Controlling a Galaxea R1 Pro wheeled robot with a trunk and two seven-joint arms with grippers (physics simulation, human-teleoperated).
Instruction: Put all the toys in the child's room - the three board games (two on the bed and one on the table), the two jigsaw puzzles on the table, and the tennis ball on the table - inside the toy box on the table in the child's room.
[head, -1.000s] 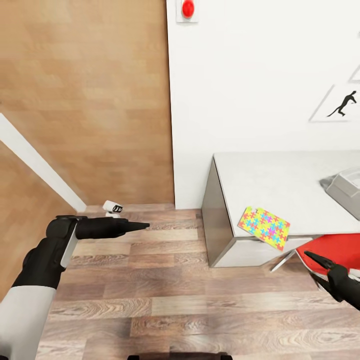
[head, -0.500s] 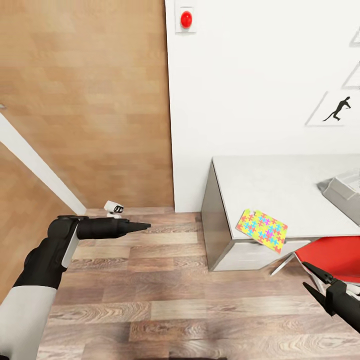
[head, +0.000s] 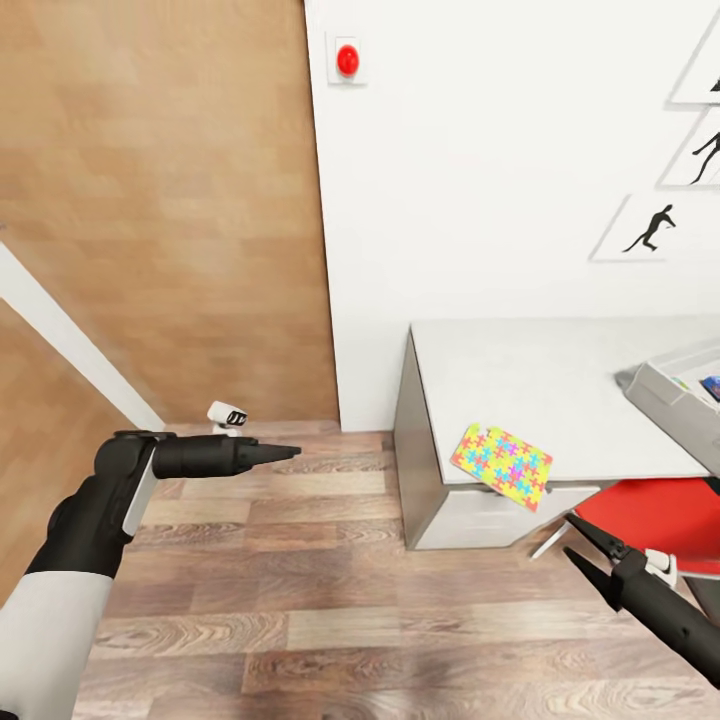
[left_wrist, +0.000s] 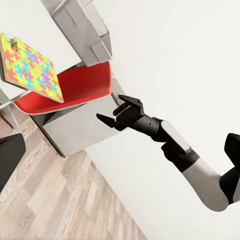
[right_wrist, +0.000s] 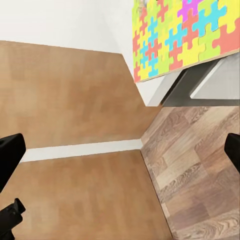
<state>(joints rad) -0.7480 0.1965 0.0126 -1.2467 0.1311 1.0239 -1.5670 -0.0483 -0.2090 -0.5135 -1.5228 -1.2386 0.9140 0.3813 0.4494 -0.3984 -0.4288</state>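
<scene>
Head view: puzzle (head: 500, 466) lay on the table (head: 560, 390), one edge overhanging the front rim, well apart from the toy box (head: 668, 392). Right gripper (head: 584, 549) stood wide open, empty, just below that rim. Left gripper (head: 288, 452) looked wide open, empty. Puzzle probably thin, light, stiff; pinch the overhanging edge.

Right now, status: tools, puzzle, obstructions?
Right tool open, empty. Left tool open, empty. Jigsaw puzzle overhangs table edge. Red chair below it.
</scene>
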